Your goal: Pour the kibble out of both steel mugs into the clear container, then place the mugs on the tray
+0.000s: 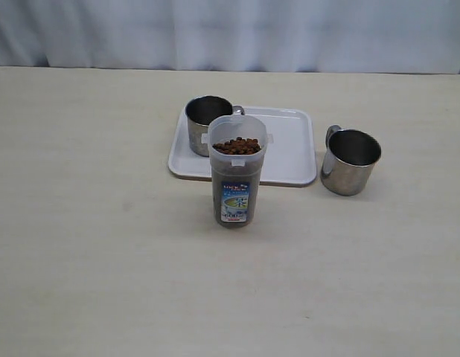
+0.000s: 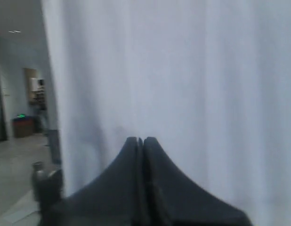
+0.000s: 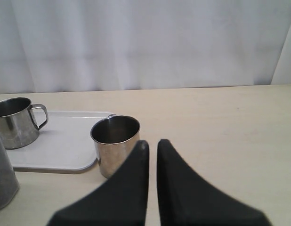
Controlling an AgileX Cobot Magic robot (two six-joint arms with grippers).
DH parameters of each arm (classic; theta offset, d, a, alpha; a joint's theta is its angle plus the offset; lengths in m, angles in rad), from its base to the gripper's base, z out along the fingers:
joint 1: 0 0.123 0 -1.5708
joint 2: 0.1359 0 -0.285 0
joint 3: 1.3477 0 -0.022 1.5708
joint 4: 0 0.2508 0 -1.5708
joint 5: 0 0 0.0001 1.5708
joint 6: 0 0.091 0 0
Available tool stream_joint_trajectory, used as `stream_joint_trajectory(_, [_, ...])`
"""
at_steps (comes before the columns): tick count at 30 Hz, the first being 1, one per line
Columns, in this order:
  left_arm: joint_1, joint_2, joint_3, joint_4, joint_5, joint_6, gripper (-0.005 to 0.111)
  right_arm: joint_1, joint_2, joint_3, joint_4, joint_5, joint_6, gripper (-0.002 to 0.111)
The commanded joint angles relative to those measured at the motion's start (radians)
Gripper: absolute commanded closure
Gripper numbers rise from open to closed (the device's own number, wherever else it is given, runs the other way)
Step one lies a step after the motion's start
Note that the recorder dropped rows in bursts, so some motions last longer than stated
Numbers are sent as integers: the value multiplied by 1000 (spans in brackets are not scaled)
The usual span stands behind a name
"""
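Observation:
The clear container point(image 1: 237, 178) stands in front of the tray, filled with brown kibble point(image 1: 236, 146) almost to its rim. One steel mug point(image 1: 205, 124) stands on the white tray point(image 1: 289, 152) at its left end. The other steel mug point(image 1: 350, 161) stands on the table just right of the tray and looks empty. Neither arm shows in the exterior view. My left gripper point(image 2: 140, 140) is shut on nothing and faces a white curtain. My right gripper point(image 3: 152, 143) is shut, holds nothing, and sits well back from the mug point(image 3: 115, 143) beside the tray point(image 3: 60, 141).
A white curtain point(image 1: 230, 33) hangs along the table's far edge. The pale tabletop point(image 1: 88, 260) stretches wide to the left of and in front of the container. In the left wrist view a room with furniture point(image 2: 23, 125) shows past the curtain's edge.

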Motion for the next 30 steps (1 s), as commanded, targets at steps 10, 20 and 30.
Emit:
stream_joint_trajectory(10, [0, -175, 245, -6, -43, -4, 107, 2, -4, 5, 1, -2, -8, 104])
stream_joint_trajectory(20, [0, -175, 245, -6, -133, -4, 107, 2, -4, 5, 1, -2, -8, 104])
stream_joint_trajectory(30, [-3, -230, 245, -6, -133, -4, 107, 2, -4, 5, 1, -2, -8, 104])
